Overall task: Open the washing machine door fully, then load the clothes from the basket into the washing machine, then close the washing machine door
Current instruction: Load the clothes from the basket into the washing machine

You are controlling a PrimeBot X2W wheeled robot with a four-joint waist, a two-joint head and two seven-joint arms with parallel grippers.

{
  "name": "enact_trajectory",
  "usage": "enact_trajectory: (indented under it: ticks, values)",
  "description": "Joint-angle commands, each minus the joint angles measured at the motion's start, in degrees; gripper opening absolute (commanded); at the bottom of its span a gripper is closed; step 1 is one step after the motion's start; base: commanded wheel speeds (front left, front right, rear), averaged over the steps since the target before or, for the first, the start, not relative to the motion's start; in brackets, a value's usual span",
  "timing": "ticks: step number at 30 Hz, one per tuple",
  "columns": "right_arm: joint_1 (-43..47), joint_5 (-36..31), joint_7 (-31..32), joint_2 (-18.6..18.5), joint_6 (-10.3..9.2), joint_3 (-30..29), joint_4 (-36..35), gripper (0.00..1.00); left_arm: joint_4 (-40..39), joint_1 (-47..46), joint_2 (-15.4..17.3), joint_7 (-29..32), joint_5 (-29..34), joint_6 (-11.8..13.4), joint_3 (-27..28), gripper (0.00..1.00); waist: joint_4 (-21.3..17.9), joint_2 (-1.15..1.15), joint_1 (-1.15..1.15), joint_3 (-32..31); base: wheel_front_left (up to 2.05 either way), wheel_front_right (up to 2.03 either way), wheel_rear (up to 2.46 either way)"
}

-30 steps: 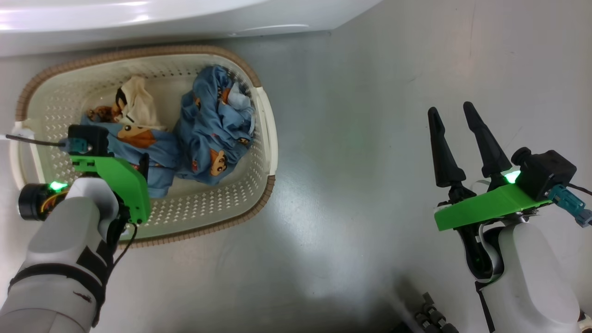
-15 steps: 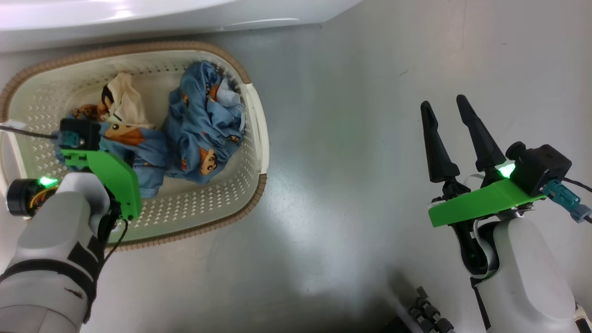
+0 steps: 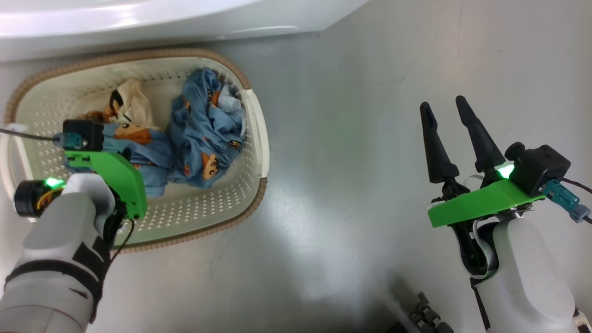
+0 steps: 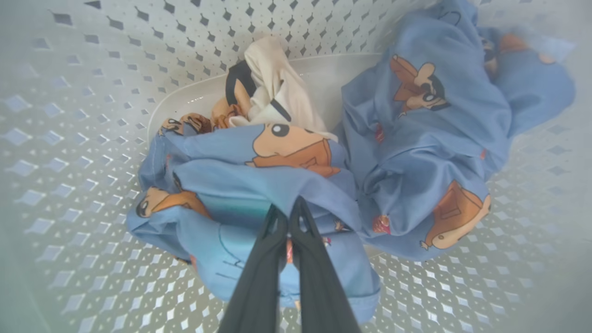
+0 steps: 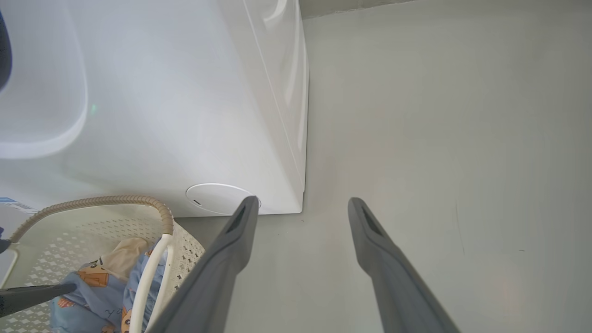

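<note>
Inside the perforated basket (image 4: pixel 69 115), the left gripper (image 4: pixel 287 210) pinches soft blue clothes (image 4: pixel 259 185); right gripper (image 3: pixel 443 105) gapes.

The light blue soft garments (image 4: pixel 416 138) carry orange-brown cartoon prints; one cream piece (image 4: pixel 273 83) shows black and orange marks. The oval cream-white plastic basket (image 3: pixel 222 203) has diamond perforations and a brown woven-look rim. The glossy white washing machine (image 5: pixel 185 115) is plain.

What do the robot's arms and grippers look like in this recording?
The left forearm and right forearm are smooth, pale grey-white, with black straps. Both the left gripper and right gripper have two long, tapering dark fingers. At each wrist sits a bright green bracket carrying a black camera box with a teal connector and dark cable, beside a glowing green light.
</note>
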Motion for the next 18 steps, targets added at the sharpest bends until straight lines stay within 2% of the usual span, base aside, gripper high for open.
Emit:
enact_trajectory:
  ticks: [1,18]
  values:
    - [1.9,-0.1,-0.7,0.4,0.16,1.0,-0.8,1.00,-0.1,1.8,1.6,-1.1,-0.6,0.0,1.4,0.00,0.7,0.00,0.00,-1.2,0.00,0.00,0.00]
    - [5.2,0.0,-0.7,-1.0,0.16,0.0,1.7,1.00,-1.1,8.8,-1.9,-11.1,-6.1,-1.6,4.1,0.00,4.5,0.00,0.00,-13.2,0.00,0.00,0.00]
